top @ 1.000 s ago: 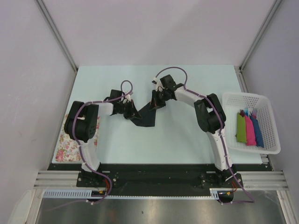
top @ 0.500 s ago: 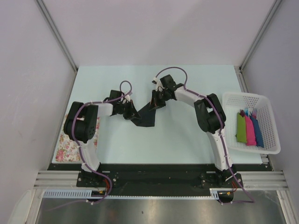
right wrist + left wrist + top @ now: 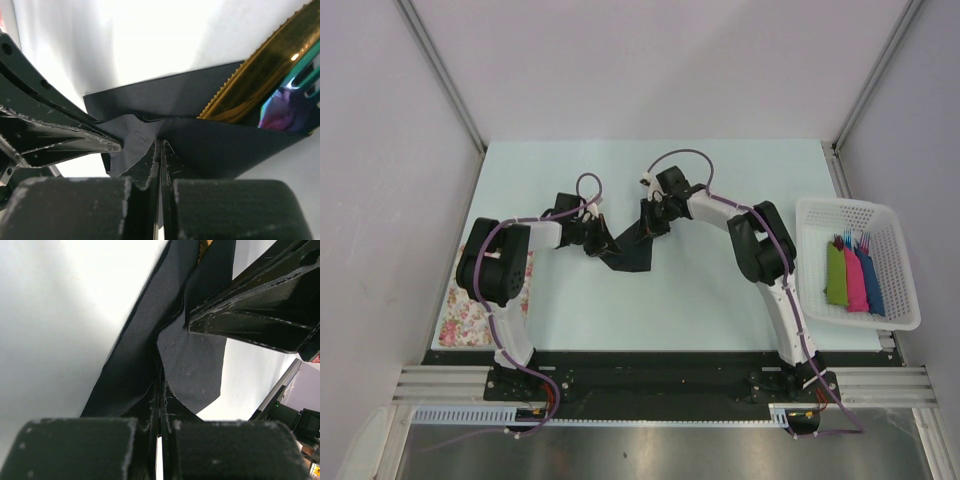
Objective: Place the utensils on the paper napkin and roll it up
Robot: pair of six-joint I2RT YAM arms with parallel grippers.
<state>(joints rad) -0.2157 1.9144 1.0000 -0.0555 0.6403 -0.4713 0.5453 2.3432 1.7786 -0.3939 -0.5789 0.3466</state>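
Napkin folded over utensils, tips sticking out. Left gripper pressed together, pinching napkin edge. Right gripper likewise, pinching napkin fold from opposite side.

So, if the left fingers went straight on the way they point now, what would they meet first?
The left fingers pinch the paper napkin; beyond it, probably the right fingers, close ahead; depth is unclear.

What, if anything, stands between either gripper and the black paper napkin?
Nothing visible does. The left gripper and the right gripper are each shut directly on a fold of the paper napkin. The utensils are tucked into the napkin, off to one side of the right gripper's hold.
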